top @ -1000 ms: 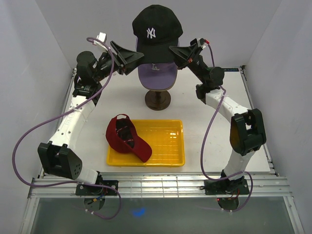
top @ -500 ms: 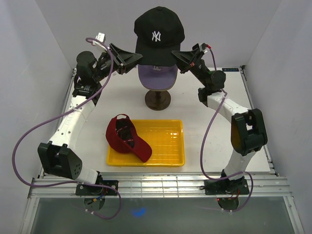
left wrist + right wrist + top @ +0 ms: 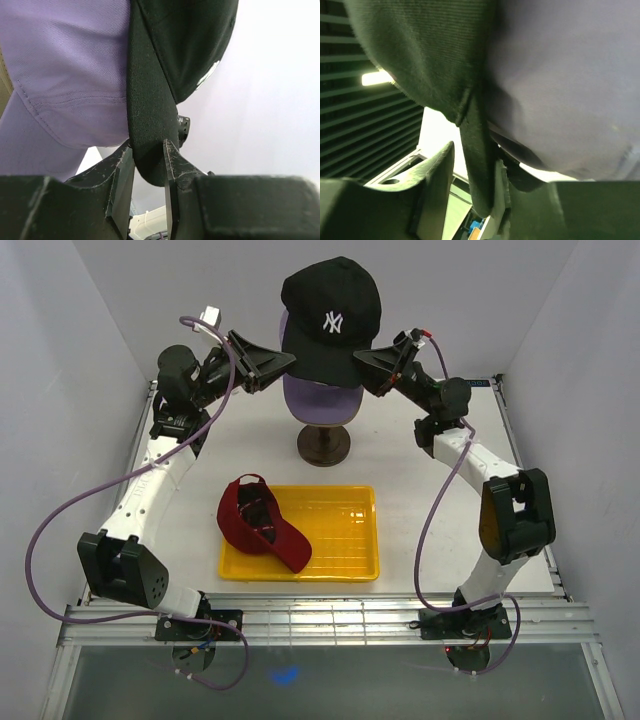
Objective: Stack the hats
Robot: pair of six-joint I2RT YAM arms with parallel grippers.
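My left arm [image 3: 150, 490] and right arm [image 3: 470, 465] rise from the near edge and bend inward, wrists held high at the back, pointing toward each other. My left claw [image 3: 146, 147] is pinched on the rim of the black cap [image 3: 330, 315], both fingers pressing the fabric. My right claw [image 3: 472, 150] stands parted, one finger clear of the rim.
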